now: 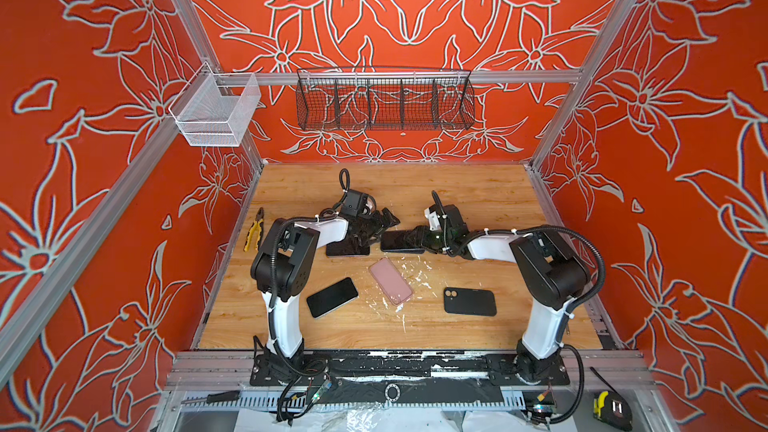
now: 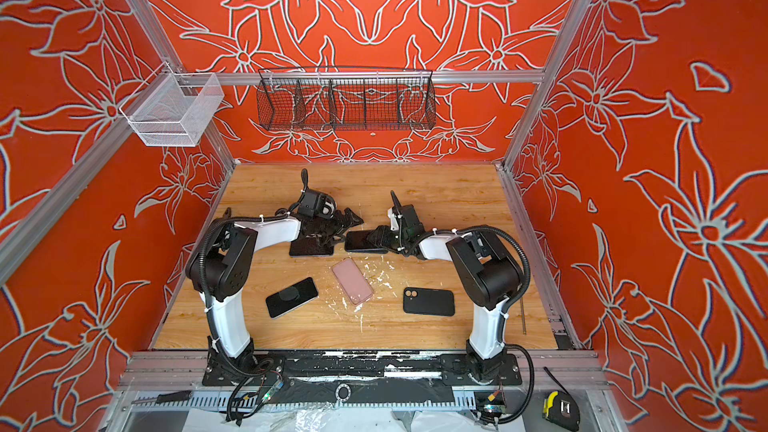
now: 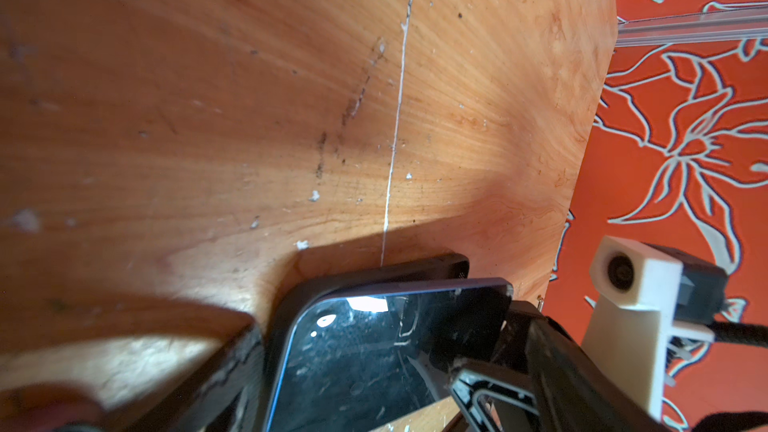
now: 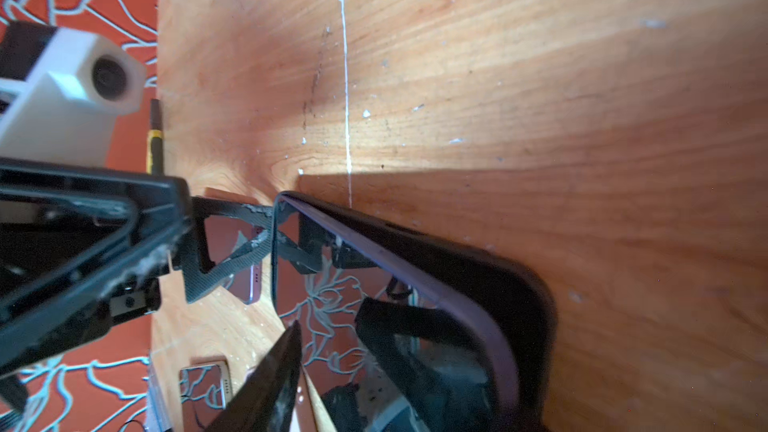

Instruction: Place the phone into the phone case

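A dark phone with a purple rim lies screen up on a black phone case at the table's middle, in both top views. The case's black wall shows beyond the phone's long edge. My right gripper is at the phone's right end and open. One of its fingers hangs just off the glass, apart from its own reflection. Its other finger is hidden. My left gripper stands wide open at the phone's left end, holding nothing, one of its fingers beside the case's corner.
A second dark phone lies under the left wrist. Nearer the front are a pink case, a black phone and a black case. Yellow-handled pliers lie at the left edge. White flecks dot the wood.
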Controlling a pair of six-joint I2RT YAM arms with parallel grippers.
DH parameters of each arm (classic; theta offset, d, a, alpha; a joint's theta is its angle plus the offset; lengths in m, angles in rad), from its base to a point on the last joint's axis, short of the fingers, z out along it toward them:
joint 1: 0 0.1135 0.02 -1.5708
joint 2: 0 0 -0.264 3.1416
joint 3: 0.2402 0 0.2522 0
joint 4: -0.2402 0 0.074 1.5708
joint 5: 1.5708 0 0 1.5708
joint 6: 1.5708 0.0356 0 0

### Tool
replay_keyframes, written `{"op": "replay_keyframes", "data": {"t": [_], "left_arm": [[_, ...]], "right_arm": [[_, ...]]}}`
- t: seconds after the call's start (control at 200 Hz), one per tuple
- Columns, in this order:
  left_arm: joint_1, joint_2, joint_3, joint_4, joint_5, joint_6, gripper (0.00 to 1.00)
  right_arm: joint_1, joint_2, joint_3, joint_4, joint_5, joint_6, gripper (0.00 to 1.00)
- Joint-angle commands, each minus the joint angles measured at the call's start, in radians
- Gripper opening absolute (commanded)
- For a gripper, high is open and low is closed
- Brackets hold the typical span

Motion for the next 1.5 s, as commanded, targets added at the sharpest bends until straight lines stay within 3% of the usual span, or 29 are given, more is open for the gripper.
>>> {"op": "replay_keyframes", "data": {"t": [0.0, 0.29, 0.62, 0.851, 1.186, 1.266, 1.496], "left_arm": [[-0.002, -0.014, -0.005, -0.003, 0.008, 0.006, 0.97], [-0.003, -0.029, -0.016, -0.001, 0.008, 0.006, 0.97], [-0.003, -0.032, -0.022, -0.001, 0.009, 0.006, 0.97], [-0.003, -0.026, -0.025, 0.009, 0.011, 0.006, 0.97], [-0.003, -0.025, -0.016, -0.002, 0.003, 0.019, 0.97], [-0.003, -0.024, -0.017, -0.004, 0.0, 0.019, 0.97], [-0.005, -0.033, -0.017, -0.005, -0.003, 0.011, 0.97]], "right_arm": [[0.016, -0.039, 0.045, -0.156, 0.091, -0.08, 0.59], [0.061, -0.076, 0.097, -0.271, 0.194, -0.175, 0.59], [0.089, -0.04, 0.115, -0.289, 0.229, -0.173, 0.49], [0.105, -0.043, 0.132, -0.334, 0.288, -0.199, 0.61], [0.113, -0.077, 0.148, -0.398, 0.381, -0.234, 0.69], [0.122, -0.077, 0.155, -0.419, 0.419, -0.242, 0.76], [0.132, -0.06, 0.175, -0.423, 0.42, -0.243, 0.77]]}}
